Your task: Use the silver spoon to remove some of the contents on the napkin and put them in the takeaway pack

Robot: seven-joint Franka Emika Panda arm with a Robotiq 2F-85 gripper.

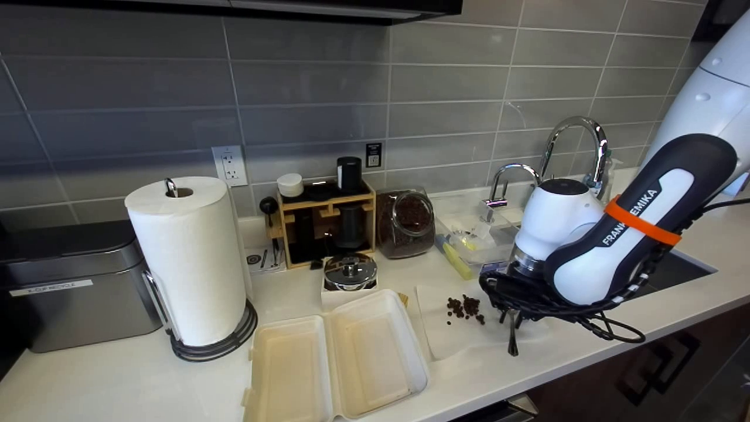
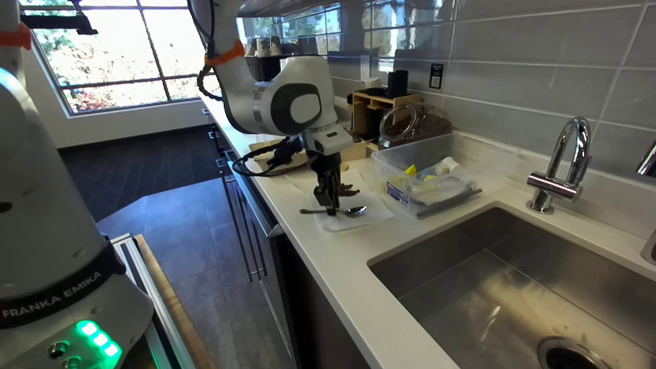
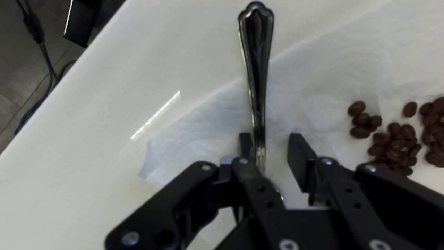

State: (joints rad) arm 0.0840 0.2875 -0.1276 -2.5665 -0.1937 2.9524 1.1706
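Observation:
The silver spoon (image 3: 256, 59) lies across the edge of the white napkin (image 3: 201, 121), its handle reaching onto the counter. My gripper (image 3: 270, 147) is open around the spoon's neck. In the wrist view the left finger is close beside the metal, and a gap separates the right finger from it. The bowl is mostly hidden there, but an exterior view shows the spoon's bowl (image 2: 355, 210) on the napkin past the gripper (image 2: 330, 209). Dark brown beans, the contents (image 1: 466, 308), are scattered on the napkin. The takeaway pack (image 1: 378, 354) sits unfolded beside it with nothing inside.
A plastic bin (image 2: 410, 177) of small items stands behind the napkin, near the sink (image 2: 461, 287). Behind the pack are a metal tin (image 1: 350, 271) and a bean jar (image 1: 404, 225). A paper towel roll (image 1: 190, 264) stands farther along. The counter edge (image 2: 318, 266) runs close to the spoon.

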